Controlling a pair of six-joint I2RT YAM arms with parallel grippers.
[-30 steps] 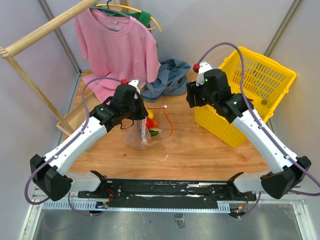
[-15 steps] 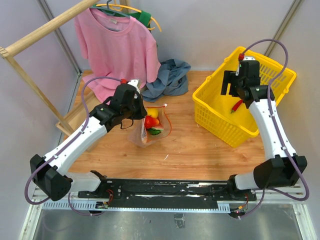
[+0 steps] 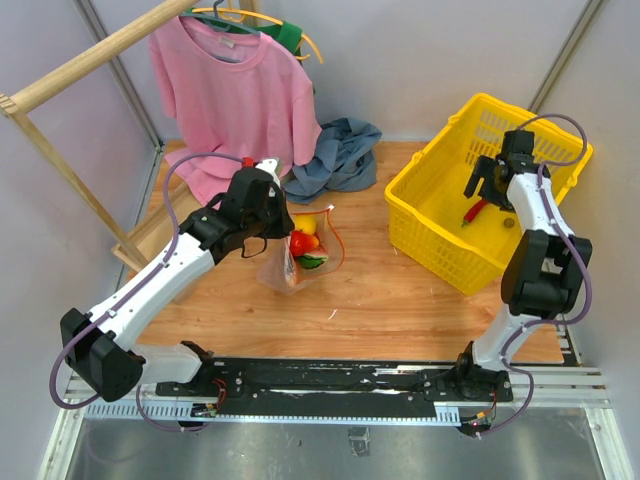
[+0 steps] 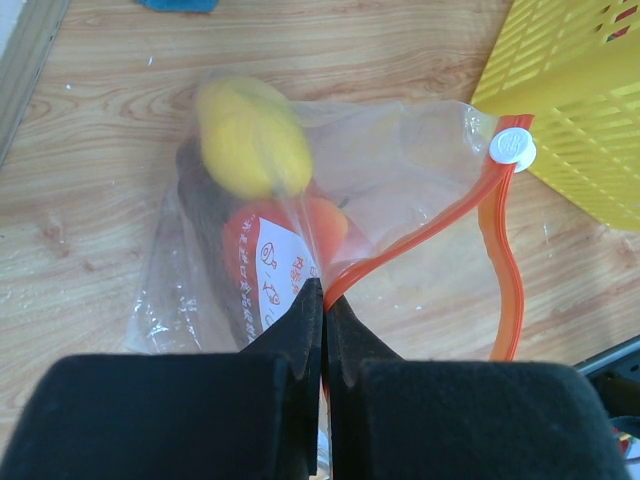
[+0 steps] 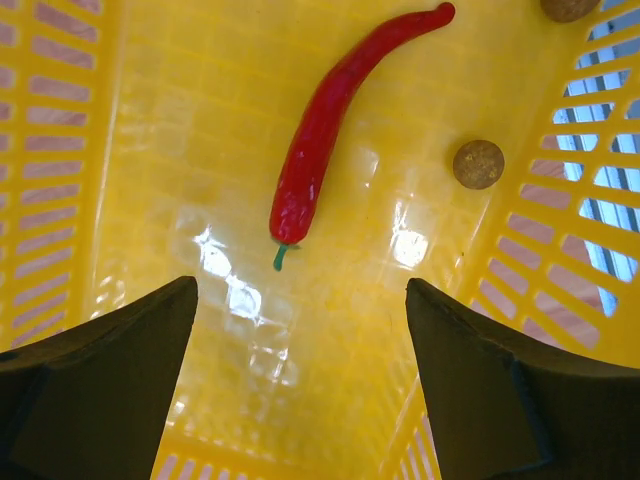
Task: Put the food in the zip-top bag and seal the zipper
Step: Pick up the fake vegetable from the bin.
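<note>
Over on the right, the arm has swung from the left corner of the yellow basket [image 3: 432, 245] to deep inside it, while the left arm has not budged from the bag. Now the right gripper [image 5: 300, 300] hangs over the basket floor with its two dark fingers [image 5: 100, 380] spread wide and nothing between them. Just ahead of the fingertips lies the thin red chili [image 5: 318, 130], flat on the yellow plastic with its green stem end pointing toward the gripper, untouched. A small round brown piece [image 5: 478, 163] sits near it by the slotted wall. From above, the right gripper [image 3: 487, 185] points down at the chili [image 3: 472, 212] near the basket's far side. On the left, the left gripper [image 4: 322, 300] has its fingers pressed together on the mouth edge of the zip-top bag [image 4: 400, 190], pinching the plastic right where the orange-red zipper [image 4: 440, 215] begins. The mouth gapes open, its two strips parted, and the white slider [image 4: 512, 146] sits at the far end. Inside the clear bag are a yellow fruit [image 4: 253, 138], a red piece [image 4: 300, 225] and a dark elongated piece [image 4: 200, 220], behind a white label [image 4: 275, 275]. From above, the bag [image 3: 300, 255] rests on the wooden table [image 3: 400, 300] well apart from the basket, with a watermelon slice [image 3: 312, 262] showing green at its lower side.
</note>
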